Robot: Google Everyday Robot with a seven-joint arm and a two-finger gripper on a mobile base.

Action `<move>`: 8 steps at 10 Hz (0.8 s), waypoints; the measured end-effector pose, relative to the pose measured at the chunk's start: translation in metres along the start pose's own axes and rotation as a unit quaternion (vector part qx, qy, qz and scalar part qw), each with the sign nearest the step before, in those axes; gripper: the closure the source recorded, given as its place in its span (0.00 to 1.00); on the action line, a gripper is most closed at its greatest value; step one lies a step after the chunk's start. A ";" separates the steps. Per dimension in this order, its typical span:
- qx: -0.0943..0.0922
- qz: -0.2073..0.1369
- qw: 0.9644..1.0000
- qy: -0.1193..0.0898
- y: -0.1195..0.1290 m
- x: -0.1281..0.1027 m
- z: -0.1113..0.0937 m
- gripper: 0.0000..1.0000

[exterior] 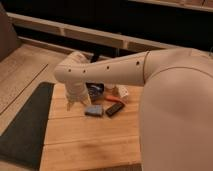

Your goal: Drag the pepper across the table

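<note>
The pepper [112,99] is a small slender red-orange piece lying on the far part of the light bamboo table [85,142]. My white arm [110,72] reaches from the right across the table's far edge and bends down at the far left. The gripper [75,102] hangs at the end of that bend, well above the table. It is left of the pepper, about a sponge's length away and apart from it.
A blue-grey sponge block [93,110] lies in front of the pepper, a black bar [115,109] to its right. A white piece [121,91] and a dark blue object [95,90] sit behind. A dark floor mat [25,127] lies left of the table.
</note>
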 end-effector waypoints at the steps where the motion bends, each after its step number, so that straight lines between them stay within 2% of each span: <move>1: -0.009 -0.036 0.999 -0.009 0.004 -0.005 -0.002 0.35; 2: -0.026 -0.106 0.994 -0.011 0.010 -0.002 -0.007 0.35; 4: -0.035 -0.193 0.980 0.014 0.006 0.019 -0.013 0.35; 5: -0.034 -0.265 0.962 0.052 -0.002 0.044 -0.020 0.35; 6: -0.033 -0.286 0.955 0.066 -0.006 0.052 -0.022 0.35; 8: -0.037 -0.364 0.923 0.117 -0.022 0.084 -0.035 0.35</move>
